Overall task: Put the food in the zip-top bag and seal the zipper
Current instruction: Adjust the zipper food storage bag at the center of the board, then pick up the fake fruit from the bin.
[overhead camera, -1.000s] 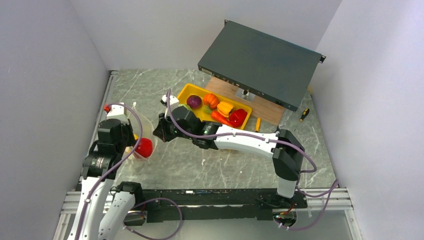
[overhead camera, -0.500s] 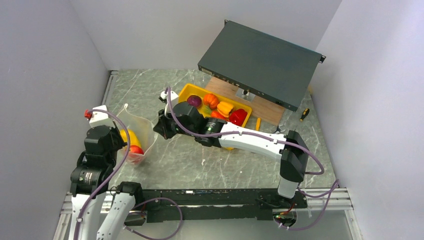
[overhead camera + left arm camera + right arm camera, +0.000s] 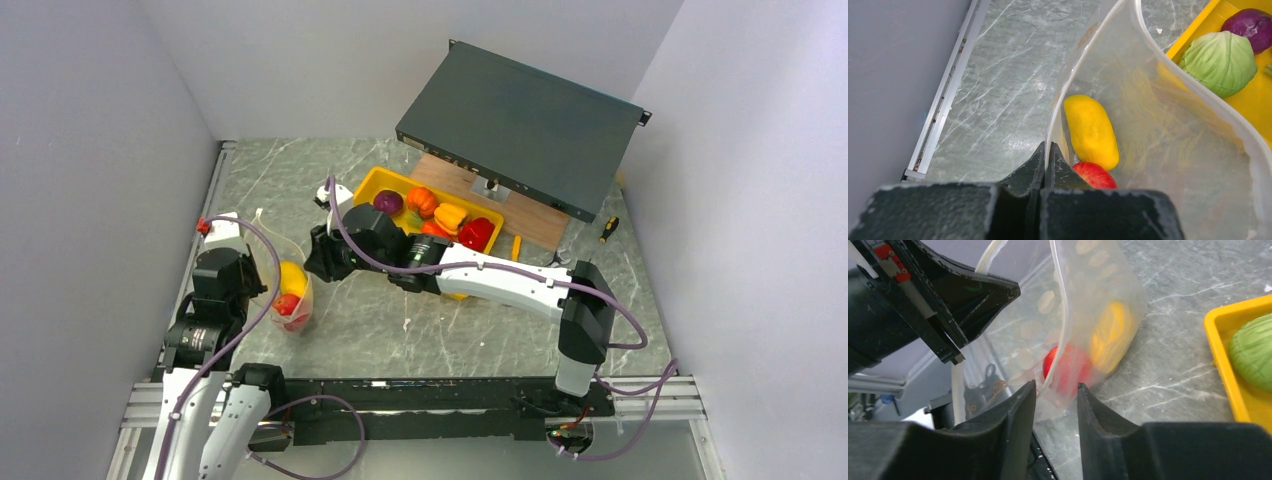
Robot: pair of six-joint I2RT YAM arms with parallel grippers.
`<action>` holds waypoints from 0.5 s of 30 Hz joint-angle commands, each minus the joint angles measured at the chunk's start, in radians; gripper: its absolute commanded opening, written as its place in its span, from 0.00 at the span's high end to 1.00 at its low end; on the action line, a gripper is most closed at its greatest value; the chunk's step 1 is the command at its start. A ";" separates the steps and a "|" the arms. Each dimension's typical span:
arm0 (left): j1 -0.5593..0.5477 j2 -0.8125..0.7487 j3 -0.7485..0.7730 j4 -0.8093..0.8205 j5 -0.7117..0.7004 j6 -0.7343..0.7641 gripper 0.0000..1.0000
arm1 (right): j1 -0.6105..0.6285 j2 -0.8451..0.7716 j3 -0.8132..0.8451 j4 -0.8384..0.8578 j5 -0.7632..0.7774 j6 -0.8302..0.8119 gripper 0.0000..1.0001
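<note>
Two pieces of the food are lying inside the zip-top bag (image 3: 1158,135): a yellow piece (image 3: 1091,131) and, under it, a red piece (image 3: 1094,176) that the left end effector (image 3: 1045,156) is partly cutting off; that end effector is pinching the bag's near rim, its fingers closed together on the plastic; the zipper (image 3: 1147,35) is standing unsealed, the mouth gaping wide; the right end effector (image 3: 1054,390), at the bag's opposite rim, is holding its fingers narrowly apart with the rim strip running into the gap, and whether either finger is touching the strip is hard to tell; the bag's bottom is resting on the counter (image 3: 440,320); just right of the bag, the yellow tray (image 3: 1193,37) is carrying a green piece (image 3: 1220,62) and a purple piece (image 3: 1254,24), the purple one running off the wrist view's edge; from above, the right arm (image 3: 500,285) is hiding the green piece, and the bag's clear walls are barely showing.
</note>
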 commanded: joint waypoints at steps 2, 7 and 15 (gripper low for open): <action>-0.003 0.024 -0.012 0.089 0.016 0.024 1.00 | 0.004 -0.059 0.036 -0.033 0.049 -0.045 0.52; -0.003 0.040 -0.011 0.080 0.018 0.024 1.00 | 0.003 -0.133 0.008 -0.054 0.103 -0.068 0.36; -0.003 0.051 -0.012 0.082 0.030 0.026 1.00 | -0.005 -0.296 -0.144 -0.041 0.315 -0.128 0.21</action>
